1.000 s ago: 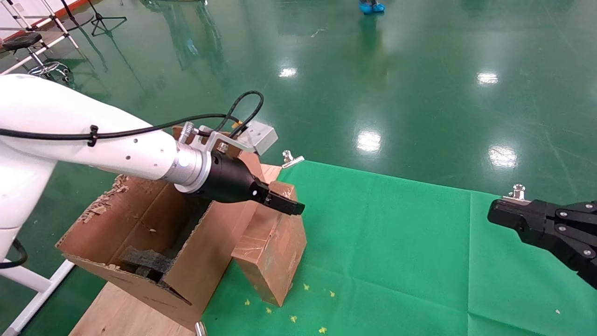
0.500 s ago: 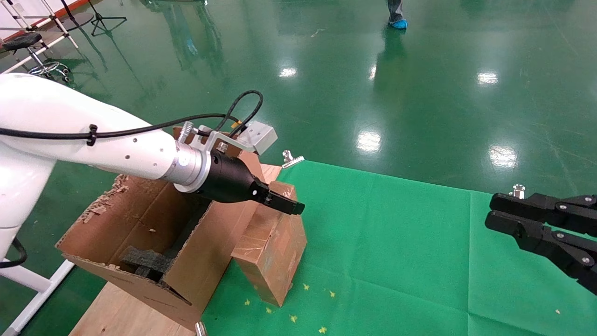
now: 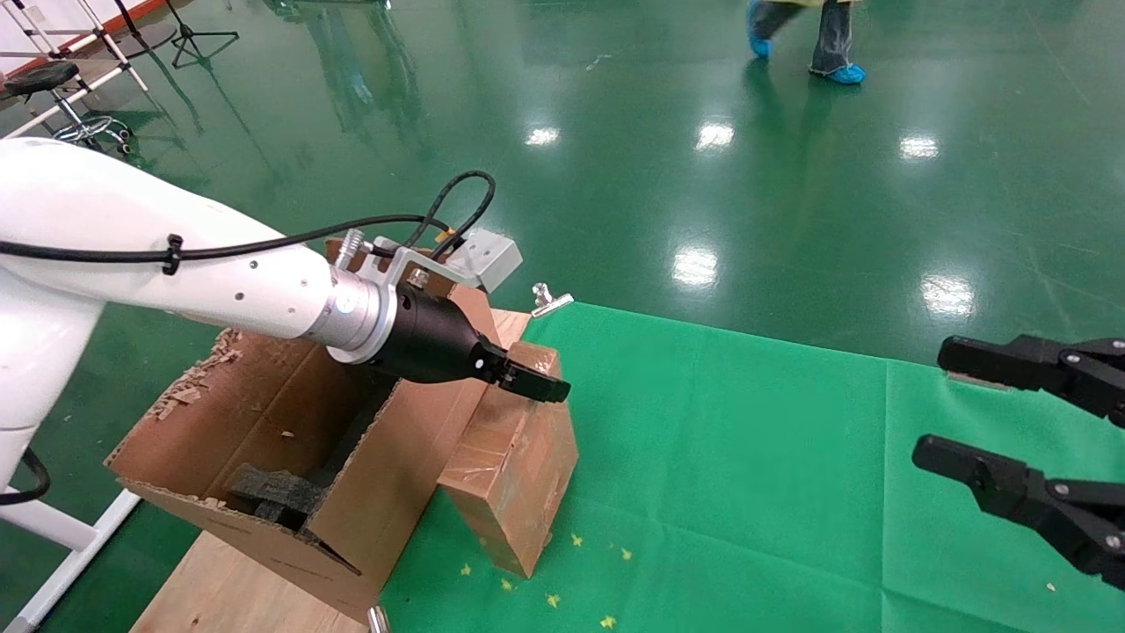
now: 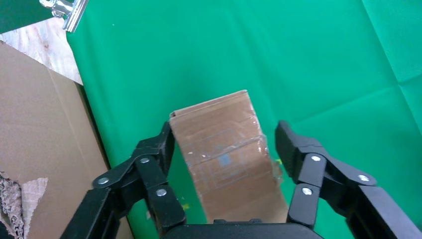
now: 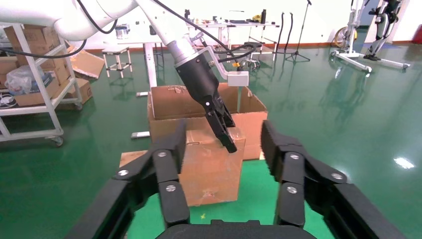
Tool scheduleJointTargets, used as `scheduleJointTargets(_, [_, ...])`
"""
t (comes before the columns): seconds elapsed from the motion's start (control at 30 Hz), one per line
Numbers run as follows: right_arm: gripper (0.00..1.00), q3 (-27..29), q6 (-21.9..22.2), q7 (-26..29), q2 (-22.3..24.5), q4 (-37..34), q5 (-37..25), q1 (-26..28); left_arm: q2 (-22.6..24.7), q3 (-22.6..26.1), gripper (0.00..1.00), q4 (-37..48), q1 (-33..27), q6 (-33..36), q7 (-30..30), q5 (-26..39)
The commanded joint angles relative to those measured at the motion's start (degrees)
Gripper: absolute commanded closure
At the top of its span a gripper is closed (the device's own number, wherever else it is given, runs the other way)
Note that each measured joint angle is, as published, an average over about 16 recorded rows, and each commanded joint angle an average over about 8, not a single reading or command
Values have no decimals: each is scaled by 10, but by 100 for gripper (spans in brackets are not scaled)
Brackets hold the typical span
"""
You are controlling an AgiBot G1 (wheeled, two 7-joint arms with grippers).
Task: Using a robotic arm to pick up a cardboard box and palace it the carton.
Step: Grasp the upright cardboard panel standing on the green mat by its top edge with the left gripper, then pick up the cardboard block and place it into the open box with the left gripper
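The small taped cardboard box [image 3: 518, 475] stands on end on the green cloth, beside the large torn carton [image 3: 264, 413]. The white left arm's gripper [image 3: 536, 382] sits at the box's top end. In the left wrist view its fingers straddle the box [image 4: 229, 159]: one finger [image 4: 161, 144] touches an edge, the other [image 4: 291, 144] stands off with a gap, so this gripper [image 4: 225, 133] is open. My right gripper [image 3: 932, 404] hovers open over the cloth at the far right, holding nothing. Its wrist view looks across at the box [image 5: 211, 167].
Black foam [image 3: 272, 497] lies inside the carton, which rests on a wooden board [image 3: 237, 589]. A metal clamp [image 3: 549, 299] holds the green cloth [image 3: 747, 492] at the far edge. A person [image 3: 809, 44] walks on the floor beyond. A stool [image 3: 53, 88] stands far left.
My right gripper has gone from shut to wide open, staying at the right. The left arm and box have hardly moved. A person has walked further right at the back.
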Motion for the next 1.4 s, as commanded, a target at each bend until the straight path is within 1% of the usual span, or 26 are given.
scheduleJointTargets(0.03, [0,0,0,0,0,0,0,0,0,0,100,0,0,0,0,0])
scheduleJointTargets(0.33, [0,0,0,0,0,0,0,0,0,0,100,0,-1,1,2,0])
scheduleJointTargets(0.53, [0,0,0,0,0,0,0,0,-4,-7,100,1,-16,1,37,-14])
scheduleJointTargets(0.63, [0,0,0,0,0,0,0,0,-18,-27,100,2,-30,-12,71,-36])
scheduleJointTargets(0.77, [0,0,0,0,0,0,0,0,-49,-67,100,8,-57,-40,124,-74])
scheduleJointTargets(0.87, [0,0,0,0,0,0,0,0,-75,-94,100,20,-86,-50,163,-92])
scheduleJointTargets(0.97, [0,0,0,0,0,0,0,0,-101,-112,100,42,-124,-46,199,-94])
scheduleJointTargets(1.1, [0,0,0,0,0,0,0,0,-133,-121,100,85,-172,-32,256,-74])
scheduleJointTargets(1.2, [0,0,0,0,0,0,0,0,-156,-121,100,129,-191,-21,302,-59])
scheduleJointTargets(1.3, [0,0,0,0,0,0,0,0,-177,-119,100,179,-192,-10,344,-55])
scheduleJointTargets(1.4, [0,0,0,0,0,0,0,0,-195,-119,100,230,-179,-4,380,-64])
